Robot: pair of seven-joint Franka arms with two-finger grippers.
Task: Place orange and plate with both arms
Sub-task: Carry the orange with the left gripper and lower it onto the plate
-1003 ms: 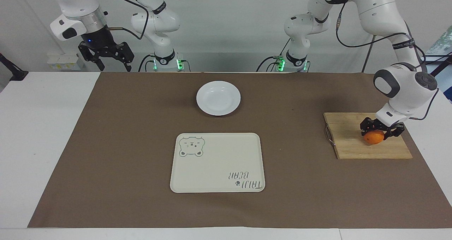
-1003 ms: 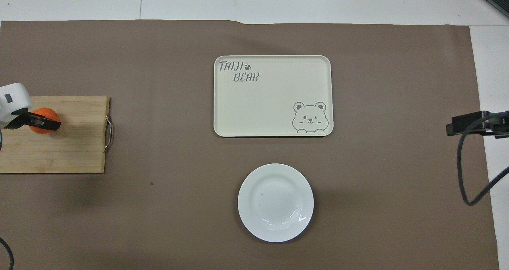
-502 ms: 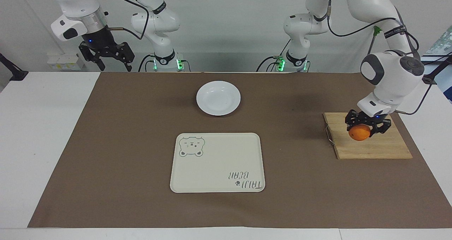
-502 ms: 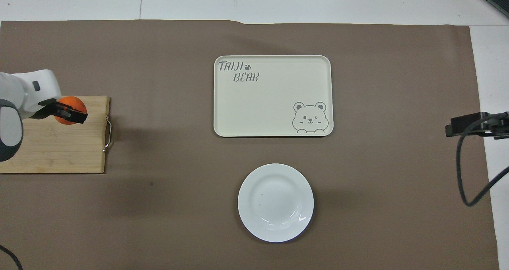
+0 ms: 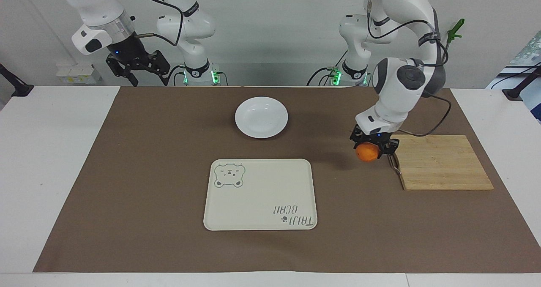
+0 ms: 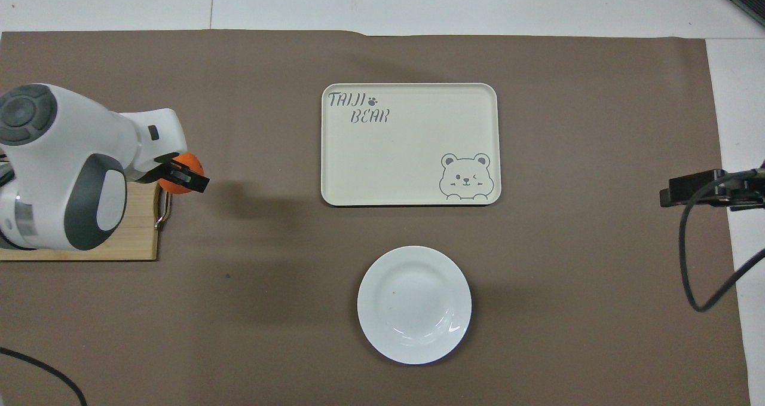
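Observation:
My left gripper (image 5: 372,147) is shut on the orange (image 5: 366,153), a small bright fruit held in the air just off the handle edge of the wooden board (image 5: 444,162), over the brown mat. From overhead the orange (image 6: 181,177) shows under the black fingers of the left gripper (image 6: 190,180). The white plate (image 5: 261,117) lies empty on the mat near the robots, at the table's middle (image 6: 414,304). My right gripper (image 5: 148,77) hangs open and empty, high over the right arm's end of the table; only its tip (image 6: 687,189) shows overhead.
A cream tray (image 5: 260,194) with a bear drawing lies empty, farther from the robots than the plate (image 6: 410,144). The wooden cutting board (image 6: 134,244) with a metal handle lies bare at the left arm's end of the brown mat (image 5: 127,173).
The left gripper has lifted the orange off the board and carried it toward the table's middle, past the board's handle. The right gripper has drifted slightly toward the middle.

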